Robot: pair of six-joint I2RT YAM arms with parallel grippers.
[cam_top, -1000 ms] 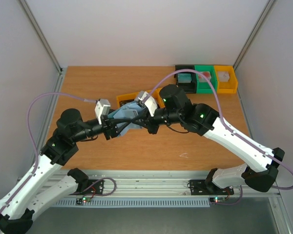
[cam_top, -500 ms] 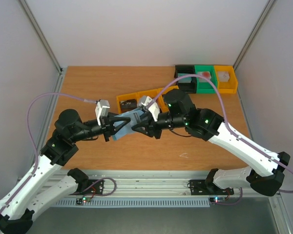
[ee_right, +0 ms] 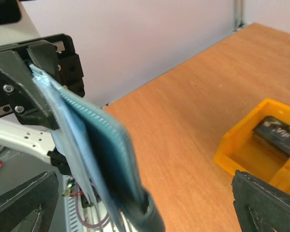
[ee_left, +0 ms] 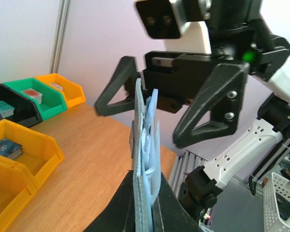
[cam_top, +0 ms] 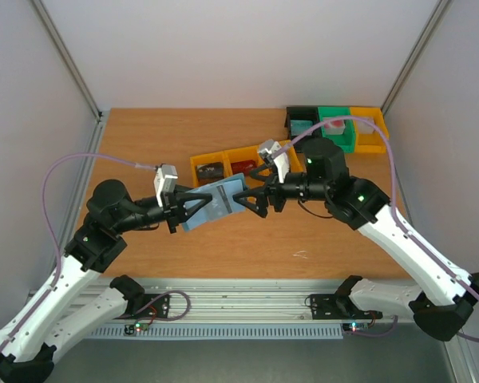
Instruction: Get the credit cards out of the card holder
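Note:
My left gripper point(cam_top: 193, 206) is shut on the card holder point(cam_top: 215, 203), a flat blue wallet held edge-up above the table. In the left wrist view the card holder point(ee_left: 145, 145) stands between my fingers, its pale sleeves fanned; I cannot tell whether a card is in them. My right gripper point(cam_top: 247, 199) is open, its fingers either side of the holder's free end point(ee_right: 101, 145) without touching it. A thick dark stack of cards lies in the left yellow bin point(cam_top: 196, 169), and a red one point(cam_top: 241, 166) lies in the bin beside it.
Black point(cam_top: 303, 128), green point(cam_top: 335, 128) and yellow point(cam_top: 367, 132) bins with chunky blocks stand in a row at the back right. The yellow bin row sits just behind the held wallet. Bare wood lies in front of both grippers.
My right gripper has opened and drawn back to the right, off the card holder. My left gripper has shut on the holder and now holds it alone, tilted above the table.

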